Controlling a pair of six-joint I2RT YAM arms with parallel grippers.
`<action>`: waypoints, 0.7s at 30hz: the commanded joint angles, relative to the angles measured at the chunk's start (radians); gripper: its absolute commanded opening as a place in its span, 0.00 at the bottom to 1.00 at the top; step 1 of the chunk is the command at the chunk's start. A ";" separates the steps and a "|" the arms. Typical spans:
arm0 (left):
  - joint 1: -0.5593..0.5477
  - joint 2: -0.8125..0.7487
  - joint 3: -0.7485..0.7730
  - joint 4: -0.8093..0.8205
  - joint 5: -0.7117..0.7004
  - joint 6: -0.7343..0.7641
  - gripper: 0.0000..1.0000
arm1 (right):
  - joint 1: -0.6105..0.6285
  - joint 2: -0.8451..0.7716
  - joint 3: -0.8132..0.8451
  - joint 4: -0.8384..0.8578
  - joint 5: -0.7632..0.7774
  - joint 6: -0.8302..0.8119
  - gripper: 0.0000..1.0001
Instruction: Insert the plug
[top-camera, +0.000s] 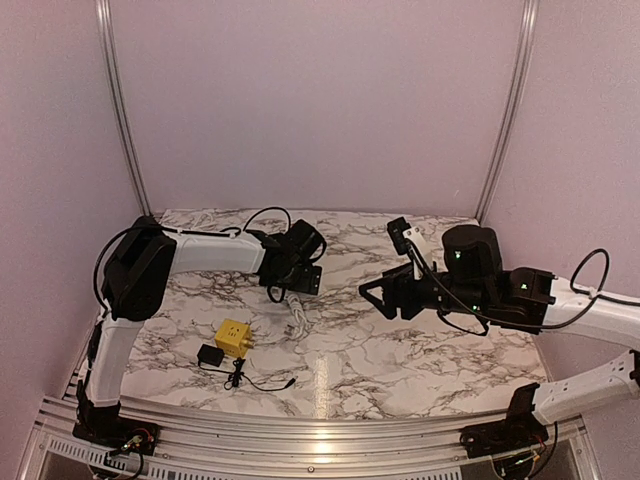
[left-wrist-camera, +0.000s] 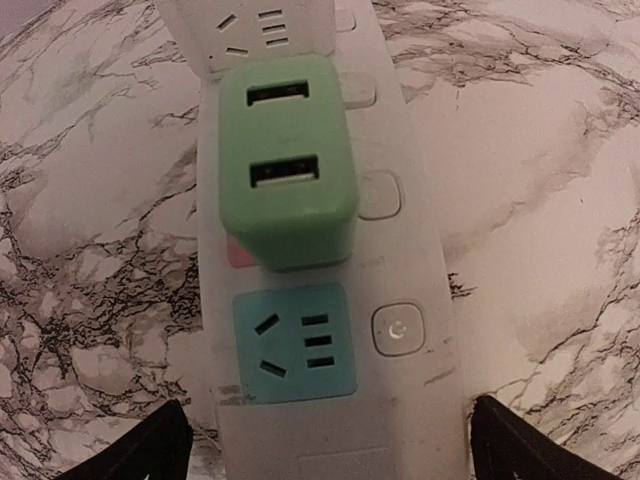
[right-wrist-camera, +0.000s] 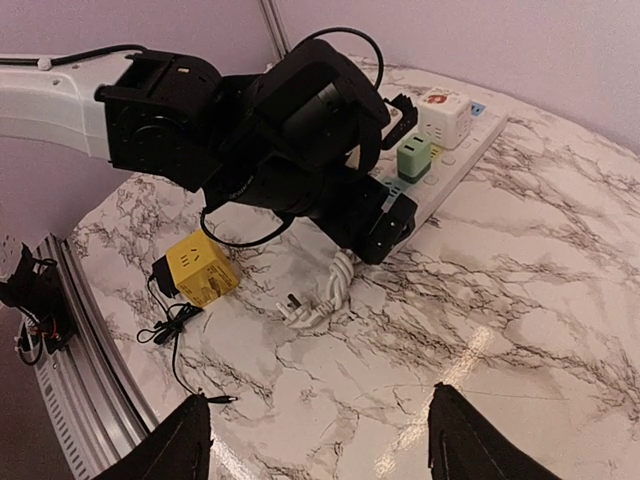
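Green plug (left-wrist-camera: 288, 160) sits in white strip (left-wrist-camera: 405, 260); left tool (left-wrist-camera: 322, 442) and right tool (right-wrist-camera: 325, 440) gape wide, empty

A charger (left-wrist-camera: 288, 160) sat plugged into the power strip (left-wrist-camera: 420, 400), with a free socket (left-wrist-camera: 295, 342) next along. The strip lay on the table (top-camera: 400, 350), left of centre, with its coiled cord (right-wrist-camera: 335, 285) before it. Nearer and further left stood a cube adapter (top-camera: 233, 337), with a small power brick (top-camera: 210, 355) just beside it.

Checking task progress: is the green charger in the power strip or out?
In: the green charger sits flush on the power strip, no gap visible.
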 joint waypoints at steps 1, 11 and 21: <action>0.007 0.043 0.025 -0.037 0.000 0.015 0.99 | 0.009 0.018 0.023 -0.014 -0.001 0.003 0.70; 0.035 0.066 0.020 -0.022 0.029 0.011 0.88 | 0.008 0.020 0.019 -0.011 -0.001 0.009 0.71; 0.055 0.010 -0.004 -0.029 0.007 0.034 0.62 | 0.009 0.017 0.002 -0.001 -0.008 0.018 0.70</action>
